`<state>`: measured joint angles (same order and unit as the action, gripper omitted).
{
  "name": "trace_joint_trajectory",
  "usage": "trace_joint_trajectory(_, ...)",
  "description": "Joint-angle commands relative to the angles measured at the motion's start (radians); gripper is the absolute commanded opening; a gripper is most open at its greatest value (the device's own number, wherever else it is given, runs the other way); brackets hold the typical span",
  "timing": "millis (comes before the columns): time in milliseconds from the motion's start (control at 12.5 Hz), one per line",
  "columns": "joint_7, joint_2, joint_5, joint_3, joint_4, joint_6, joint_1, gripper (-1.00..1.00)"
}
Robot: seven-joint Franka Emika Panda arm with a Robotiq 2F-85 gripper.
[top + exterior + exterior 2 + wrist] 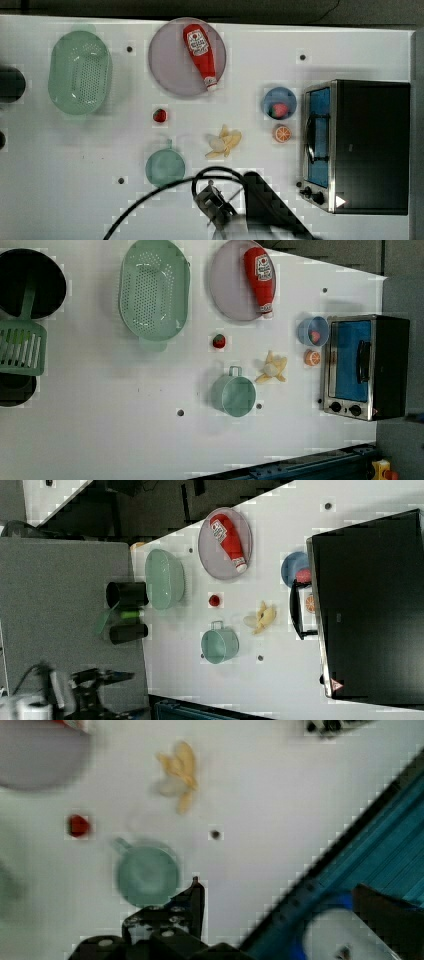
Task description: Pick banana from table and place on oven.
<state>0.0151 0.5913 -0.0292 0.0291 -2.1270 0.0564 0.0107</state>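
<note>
Since the banana (224, 142) is sitting on the table (75, 165) left of the oven (372, 145) in the top view, and the gripper (212, 199) is spread wide and empty, nothing's done yet.

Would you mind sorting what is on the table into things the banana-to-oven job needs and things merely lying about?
Needed: banana; oven; table; gripper.

Lying about: ketchup bottle on the plate; colander; mug; strawberry; orange slice; blue bowl.
</note>
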Motion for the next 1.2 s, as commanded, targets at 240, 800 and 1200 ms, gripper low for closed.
trace_joint_trajectory(240, 0.056, -0.083, 0.004, 0.008, -0.065, -0.135, 0.002, 1.00)
trace_joint_trajectory(800, 0.056, -0.380, 0.003, 0.008, -0.237, -0.610, 0.002, 1.00)
trace_joint_trajectory(1200, 0.056, -0.643, 0.003, 0.009, -0.279, -0.922, 0.007, 1.00)
